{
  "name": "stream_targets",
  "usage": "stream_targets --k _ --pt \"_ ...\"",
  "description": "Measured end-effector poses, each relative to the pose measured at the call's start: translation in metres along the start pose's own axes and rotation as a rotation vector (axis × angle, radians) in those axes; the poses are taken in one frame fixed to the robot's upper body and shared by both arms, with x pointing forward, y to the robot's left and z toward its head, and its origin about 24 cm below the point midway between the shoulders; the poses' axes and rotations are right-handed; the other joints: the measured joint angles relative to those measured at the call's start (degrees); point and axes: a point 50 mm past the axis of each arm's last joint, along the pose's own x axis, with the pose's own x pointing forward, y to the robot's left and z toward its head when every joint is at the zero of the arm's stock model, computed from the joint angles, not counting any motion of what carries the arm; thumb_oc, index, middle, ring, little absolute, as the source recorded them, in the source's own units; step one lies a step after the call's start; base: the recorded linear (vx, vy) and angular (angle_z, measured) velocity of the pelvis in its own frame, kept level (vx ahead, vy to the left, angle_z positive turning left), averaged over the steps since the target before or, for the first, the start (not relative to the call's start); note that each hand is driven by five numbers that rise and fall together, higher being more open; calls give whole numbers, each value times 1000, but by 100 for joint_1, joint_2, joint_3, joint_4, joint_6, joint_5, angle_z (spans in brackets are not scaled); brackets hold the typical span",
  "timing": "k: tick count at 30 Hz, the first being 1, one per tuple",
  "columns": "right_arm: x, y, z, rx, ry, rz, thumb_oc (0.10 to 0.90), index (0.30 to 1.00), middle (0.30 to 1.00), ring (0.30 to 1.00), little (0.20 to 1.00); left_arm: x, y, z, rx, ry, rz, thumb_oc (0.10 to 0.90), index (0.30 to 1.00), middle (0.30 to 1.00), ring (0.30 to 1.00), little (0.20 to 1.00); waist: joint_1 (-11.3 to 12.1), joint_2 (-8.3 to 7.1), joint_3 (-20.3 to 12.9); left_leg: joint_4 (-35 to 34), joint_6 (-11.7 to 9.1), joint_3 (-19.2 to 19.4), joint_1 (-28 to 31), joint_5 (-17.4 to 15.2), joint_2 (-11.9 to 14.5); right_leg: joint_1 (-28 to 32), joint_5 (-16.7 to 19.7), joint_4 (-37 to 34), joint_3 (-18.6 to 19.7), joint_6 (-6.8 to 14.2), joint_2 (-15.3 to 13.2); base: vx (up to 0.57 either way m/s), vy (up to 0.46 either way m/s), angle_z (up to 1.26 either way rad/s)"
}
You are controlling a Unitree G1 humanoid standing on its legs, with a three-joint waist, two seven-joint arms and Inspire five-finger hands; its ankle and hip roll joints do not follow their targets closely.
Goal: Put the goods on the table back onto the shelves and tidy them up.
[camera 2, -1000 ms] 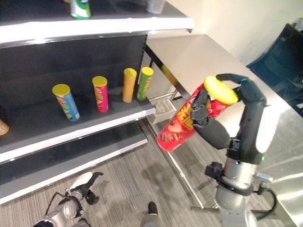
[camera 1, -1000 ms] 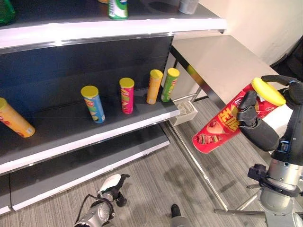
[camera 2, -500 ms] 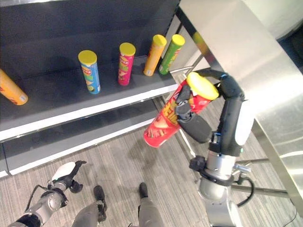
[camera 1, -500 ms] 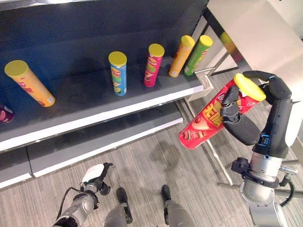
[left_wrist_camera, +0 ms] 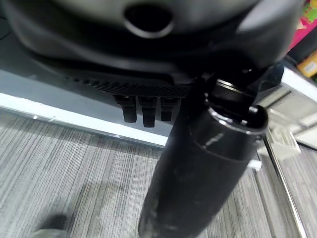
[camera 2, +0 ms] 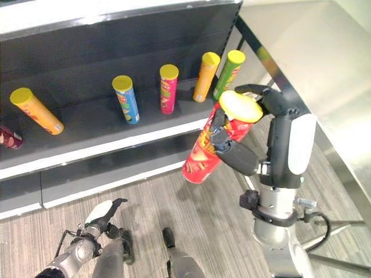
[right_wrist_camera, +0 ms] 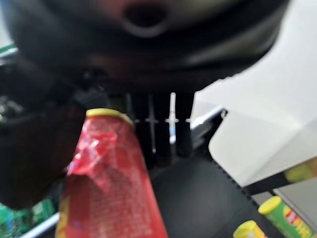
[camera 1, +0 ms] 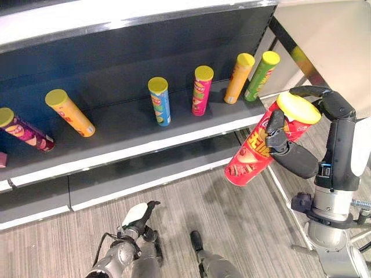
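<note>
Swinging closer to the grey metal shelf, the right hand clamps the tall red crisp tube with yellow lid, tilted to the right. Left hand hangs relaxed, low. Risk: tilted tube clips the shelf edge and topples the green tube.

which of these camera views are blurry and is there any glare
Right wrist view: the red can and the right hand around it are out of focus. Left wrist view: the near bulk is soft. Eye views: sharp, with glare along the steel table.
</note>
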Motion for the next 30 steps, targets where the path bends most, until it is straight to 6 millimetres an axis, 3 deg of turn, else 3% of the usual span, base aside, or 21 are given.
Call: stream_targets --k 2,3,5,6,7,8,9,10,11,12,13,14,17,19,20,21,22,25,28,30 --pt "5 1 -2 5 1 -32 400 300 300 300 300 4 3 5 8 -19 6 800 900 900 900 900 6 43 8 -1164 -325 -435 63 311 150 6 68 -153 91 71 -30 124 180 -17" --pt "7 3 -4 9 6 -40 400 300 300 300 300 6 5 7 13 -27 9 800 900 900 900 900 46 40 10 -1461 -371 -570 45 412 188 10 66 -209 141 132 -46 168 218 -28" --pt "7 4 -7 8 21 -43 400 300 300 300 300 10 8 14 26 -54 15 800 900 900 900 900 166 42 23 -1718 -299 -616 9 741 206 82 -37 -313 272 286 -197 320 496 -38" --pt "7 4 -6 14 20 -50 400 300 300 300 300 12 8 18 36 -72 12 800 900 900 900 900 148 62 26 -1871 -276 -549 102 846 51 153 -87 -422 329 421 -332 324 584 -42" --pt "8 4 -4 17 9 -47 400 300 300 300 300 14 6 23 56 -94 1 800 900 900 900 900 167 150 74 -1886 -194 -257 241 837 -52 260 -152 -499 384 550 -546 195 434 -49" --pt "7 9 -2 42 15 -47 400 300 300 300 300 15 7 24 68 -101 1 800 900 900 900 900 147 139 102 -1967 -35 41 367 1401 -263 287 -132 -522 406 657 -825 151 397 -53" --pt "5 14 0 63 23 -33 400 300 300 300 300 16 8 26 67 -105 6 800 900 900 900 900 110 144 127 -1967 187 237 452 1767 -494 309 -76 -508 351 728 -1089 70 337 -41" --pt "2 16 1 71 30 -20 400 300 300 300 300 17 11 26 72 -108 14 800 900 900 900 900 88 114 156 -1965 350 375 543 1896 -762 353 -8 -497 238 805 -1325 56 360 -23" --pt "3 18 5 73 21 -14 400 300 300 300 300 20 18 27 71 -110 39 800 900 900 900 900 75 159 190 -1966 517 517 579 1809 -997 307 221 -466 134 858 -1564 42 284 -17" --pt "5 18 8 80 11 -18 400 300 300 300 300 21 22 27 71 -109 55 800 900 900 900 900 79 191 209 -1965 587 579 582 1759 -1069 247 352 -448 122 835 -1643 43 252 -42" --pt "11 21 15 104 -25 -28 400 300 300 300 300 23 30 26 67 -102 96 800 900 900 900 900 146 215 221 -1962 740 775 567 1658 -1189 52 689 -421 122 897 -1769 30 173 -56" --pt "15 23 18 112 -45 -28 400 300 300 300 300 24 39 22 77 -94 117 800 900 900 900 900 180 211 223 -1961 815 864 553 1605 -1226 -66 791 -405 116 979 -1824 25 141 -63" --pt "23 27 26 136 -97 -35 400 300 300 300 300 15 20 13 99 -77 53 800 900 900 900 900 209 188 220 -1961 1003 1101 542 1466 -1236 -328 836 -590 -108 1024 -1852 -5 64 -49" --pt "21 28 26 137 -93 -27 400 300 300 300 300 13 25 1 116 -35 57 800 900 900 900 900 180 31 194 -1961 1057 1181 554 1419 -1232 -449 923 -566 -354 968 -1814 -34 14 -13" --pt "21 27 25 129 -97 -24 400 300 300 300 300 13 28 -2 130 -24 60 800 900 900 900 900 114 -20 196 -1961 1064 1148 558 1413 -1247 -444 1044 -479 -342 1007 -1755 -13 33 34" --pt "14 25 21 111 -68 -9 400 300 300 300 300 10 28 -7 134 -6 58 800 900 900 900 900 73 -122 155 -1962 1061 1001 569 1416 -1305 -408 1254 -306 -215 1185 -1663 4 15 32" --pt "9 23 19 105 -48 -4 400 300 300 300 300 9 27 -8 127 1 58 800 900 900 900 900 123 -155 137 -1962 1056 1042 571 1420 -1267 -381 1228 -352 16 1221 -1647 -41 -59 36" --pt "2 19 13 73 -7 7 400 300 300 300 300 8 27 -8 120 -3 64 800 900 900 900 900 218 -172 127 -1961 976 996 635 1469 -1173 -164 1169 -610 300 1294 -1582 -103 -156 -2" --pt "4 15 15 68 -28 -3 400 300 300 300 300 7 36 -8 129 -17 95 800 900 900 900 900 302 -220 135 -1850 854 1017 587 1540 -1010 -142 938 -683 107 1519 -1466 -88 -130 -9" --pt "4 14 15 61 -30 -1 400 300 300 300 300 9 45 -6 98 -19 141 800 900 900 900 900 325 -293 122 -1772 629 870 558 1619 -855 -51 623 -645 -102 1379 -1258 -28 -206 11"
